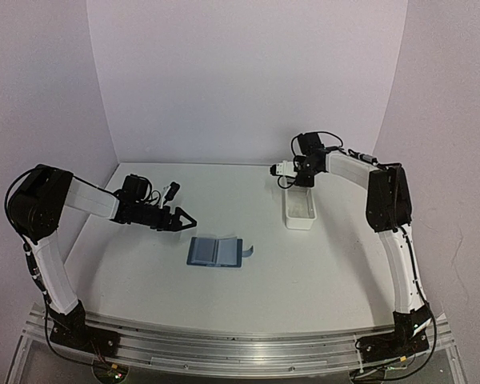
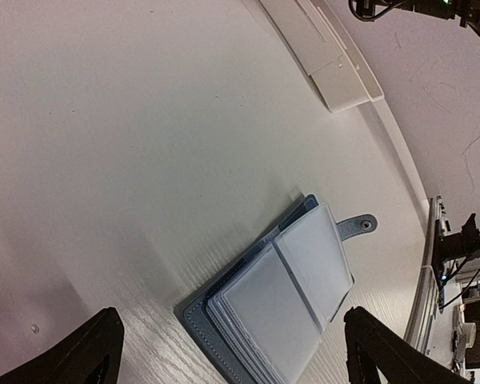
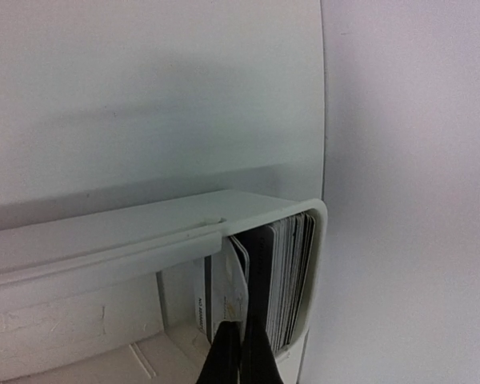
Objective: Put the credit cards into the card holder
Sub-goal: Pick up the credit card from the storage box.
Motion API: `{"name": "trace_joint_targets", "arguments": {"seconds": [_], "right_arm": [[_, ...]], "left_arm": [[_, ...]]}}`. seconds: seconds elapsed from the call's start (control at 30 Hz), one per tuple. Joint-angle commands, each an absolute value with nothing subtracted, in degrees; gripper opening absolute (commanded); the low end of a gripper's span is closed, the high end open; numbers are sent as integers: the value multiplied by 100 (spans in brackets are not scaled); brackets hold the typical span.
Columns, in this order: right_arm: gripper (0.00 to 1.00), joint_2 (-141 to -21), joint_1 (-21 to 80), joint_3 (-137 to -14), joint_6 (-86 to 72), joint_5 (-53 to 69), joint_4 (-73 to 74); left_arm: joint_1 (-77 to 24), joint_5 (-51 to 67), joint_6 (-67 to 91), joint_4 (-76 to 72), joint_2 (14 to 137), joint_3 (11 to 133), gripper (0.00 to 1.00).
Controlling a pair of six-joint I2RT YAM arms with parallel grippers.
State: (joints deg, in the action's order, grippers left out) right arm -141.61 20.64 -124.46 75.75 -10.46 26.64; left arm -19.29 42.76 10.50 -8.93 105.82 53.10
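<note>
Card holder [image 1: 216, 251] open, just right of left gripper [image 1: 188, 220], jaws apart; right gripper [image 3: 240, 352] pressed together among credit cards [image 3: 288, 272]

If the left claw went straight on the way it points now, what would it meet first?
Probably the open card holder, lying flat ahead between the fingers of the left claw. Depth is unclear, so the table in front of it could come first.
</note>
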Motion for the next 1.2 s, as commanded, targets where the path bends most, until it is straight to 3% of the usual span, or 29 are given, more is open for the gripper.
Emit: {"name": "trace_joint_targets", "arguments": {"seconds": [0.0, 0.77, 1.17], "right_arm": [[0, -13518, 2069, -12780, 7398, -843, 2557], [0, -13881, 2058, -12766, 7400, -696, 2936], [5, -14035, 2052, -12735, 7402, -739, 2911]], "left_arm": [[-1891, 4403, 1067, -940, 10409, 5288, 96], [-1893, 4419, 1090, -978, 10385, 5261, 96], [-1890, 4379, 1064, -923, 10394, 5271, 96]]}}
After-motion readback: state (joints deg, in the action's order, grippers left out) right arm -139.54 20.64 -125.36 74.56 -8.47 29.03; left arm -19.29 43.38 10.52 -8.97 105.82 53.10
